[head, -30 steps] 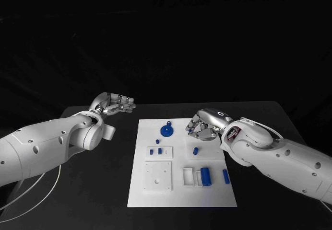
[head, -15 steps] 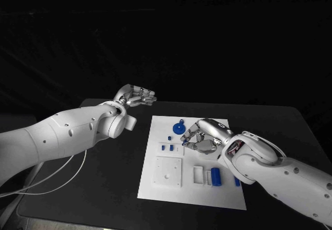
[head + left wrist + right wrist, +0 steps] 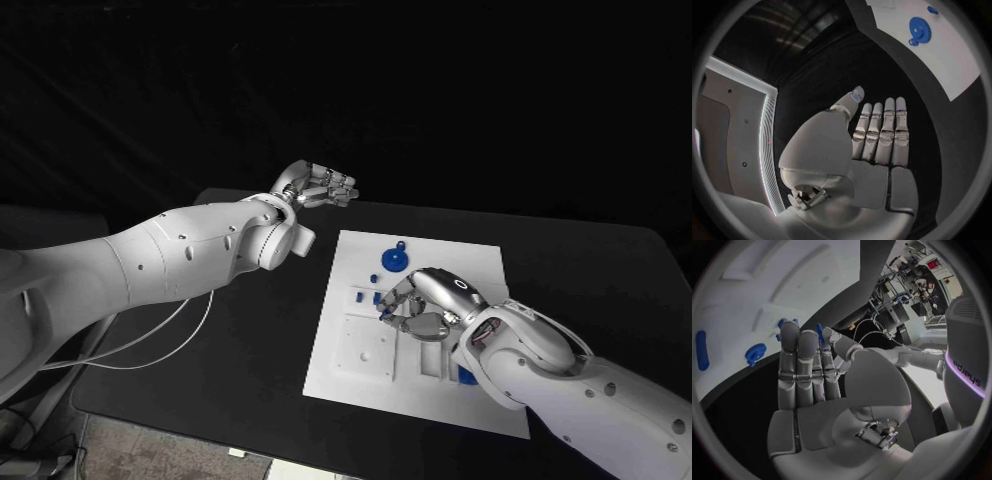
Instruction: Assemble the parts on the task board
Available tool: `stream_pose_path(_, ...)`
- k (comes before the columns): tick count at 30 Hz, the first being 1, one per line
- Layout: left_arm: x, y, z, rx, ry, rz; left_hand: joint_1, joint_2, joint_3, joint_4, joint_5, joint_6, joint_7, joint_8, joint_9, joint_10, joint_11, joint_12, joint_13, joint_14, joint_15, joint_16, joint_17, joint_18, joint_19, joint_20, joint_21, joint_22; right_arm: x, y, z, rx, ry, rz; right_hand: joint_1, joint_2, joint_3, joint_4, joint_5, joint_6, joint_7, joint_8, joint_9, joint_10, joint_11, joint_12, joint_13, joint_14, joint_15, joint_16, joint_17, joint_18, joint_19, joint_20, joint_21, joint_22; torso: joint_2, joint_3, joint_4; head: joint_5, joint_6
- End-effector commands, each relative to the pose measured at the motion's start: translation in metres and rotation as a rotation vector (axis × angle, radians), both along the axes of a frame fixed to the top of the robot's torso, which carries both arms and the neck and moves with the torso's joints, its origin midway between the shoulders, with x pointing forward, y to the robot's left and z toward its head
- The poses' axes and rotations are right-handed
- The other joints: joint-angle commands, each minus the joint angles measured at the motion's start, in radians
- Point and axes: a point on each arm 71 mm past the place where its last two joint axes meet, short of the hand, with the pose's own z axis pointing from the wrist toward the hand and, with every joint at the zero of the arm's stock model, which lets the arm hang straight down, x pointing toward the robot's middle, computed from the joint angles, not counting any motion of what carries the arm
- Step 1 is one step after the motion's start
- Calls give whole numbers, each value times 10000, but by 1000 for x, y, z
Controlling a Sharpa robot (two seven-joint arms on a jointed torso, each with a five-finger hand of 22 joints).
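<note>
The white task board lies in the middle of the black table. A blue gear sits at its far end, also seen in the left wrist view and the right wrist view. My right hand hovers over the board's middle, just nearer than the gear. A small blue part shows between its thumb and the nearest finger, seemingly pinched. Small blue pegs stand just left of that hand. My left hand is off the board, beyond its far left corner, with straight fingers holding nothing.
A raised white block with holes sits on the board's near left. A blue piece peeks out beside my right forearm. Bare black table lies left of the board. My right arm covers the board's near right.
The camera has shifted. Relative to the board, my right hand has moved from beside the gear at the far right to the middle. My left hand stays off the far left corner.
</note>
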Motion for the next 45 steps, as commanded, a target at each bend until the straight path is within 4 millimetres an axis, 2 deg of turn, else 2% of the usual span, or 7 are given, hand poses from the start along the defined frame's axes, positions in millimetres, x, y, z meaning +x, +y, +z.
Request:
stream_pose_path(1, -1, -5, 2, -131, -106, -203, 12, 124, -52, -26, 28, 45, 5, -9, -7, -86, 13, 59, -4, -84, 0, -44, -10, 134, 0, 35, 17, -9, -1, 2, -4, -484, -645, -116, 22, 29, 53, -14, -66, -24, 20, 47, 10, 47, -38, 67, 17, 0, -75, -5, -8, 282, 77, 1, -42, 18, 17, 20, 4, 52, -65)
stream_pose_path(5, -1, -8, 2, -157, -104, -282, 4, 129, -78, -13, 25, 28, 8, -13, -9, -97, 16, 58, -4, -100, 6, -46, -10, 135, 5, 42, 19, -62, -5, 5, -13, -713, -601, -87, 26, 18, 63, -15, -84, -20, 19, 45, 10, 55, -41, 69, 18, 2, -76, 13, -12, 281, 92, 4, -65, 59, 8, 29, -7, 129, -139)
stream_pose_path(10, -2, -10, 2, -173, -109, -328, 4, 129, -78, -13, 25, 28, 8, -13, -9, -97, 16, 58, -4, -100, 6, -46, -10, 135, 5, 42, 19, -62, -8, 8, -20, -1041, -562, -40, 36, 15, 76, -18, -125, -18, 19, 44, 10, 52, -39, 66, 16, -3, -75, 30, -27, 277, 108, 3, -100, 119, -1, 17, -29, 181, -191)
stream_pose_path(19, -3, -12, 2, -192, -106, -385, 4, 129, -78, -13, 25, 28, 8, -13, -9, -97, 16, 58, -4, -100, 6, -46, -10, 135, 5, 42, 19, -62, -9, 7, -32, -1652, -405, -77, 47, 11, 94, -27, -199, -10, 17, 43, 9, 60, -41, 66, 16, -7, -75, 53, -41, 263, 125, 3, -149, 189, 2, 7, -4, 203, -261)
stream_pose_path(26, -3, -12, 2, -201, -98, -409, 4, 129, -78, -13, 25, 28, 8, -13, -9, -97, 16, 58, -4, -100, 6, -46, -10, 135, 5, 42, 19, -62, -11, 8, -42, -1988, -278, -48, 44, 12, 106, -29, -231, -9, 17, 46, 9, 58, -41, 67, 16, -8, -75, 60, -48, 253, 134, 4, -167, 213, 14, 22, 7, 264, -319)
stream_pose_path(30, -3, -11, 2, -201, -92, -410, 4, 129, -78, -13, 25, 28, 8, -13, -9, -97, 16, 58, -4, -100, 6, -46, -10, 135, 5, 42, 19, -62, -12, 8, -44, -2016, -349, -114, 46, 9, 129, -37, -267, -4, 16, 45, 9, 60, -41, 66, 16, -12, -76, 71, -59, 248, 152, -1, -202, 258, 6, 20, -14, 276, -340)
stream_pose_path(45, -4, -11, 2, -202, -43, -436, 1, 144, -131, 1, 18, 20, 7, -10, -7, -103, 17, 59, -3, -117, 13, -45, -9, 138, 28, 51, 25, -213, -10, 6, -45, -2065, -653, -391, 74, -25, 207, -42, -394, 19, 10, 45, 10, 81, -45, 67, 17, -20, -80, 121, -75, 240, 196, -7, -300, 405, -1, 23, -25, 302, -381)
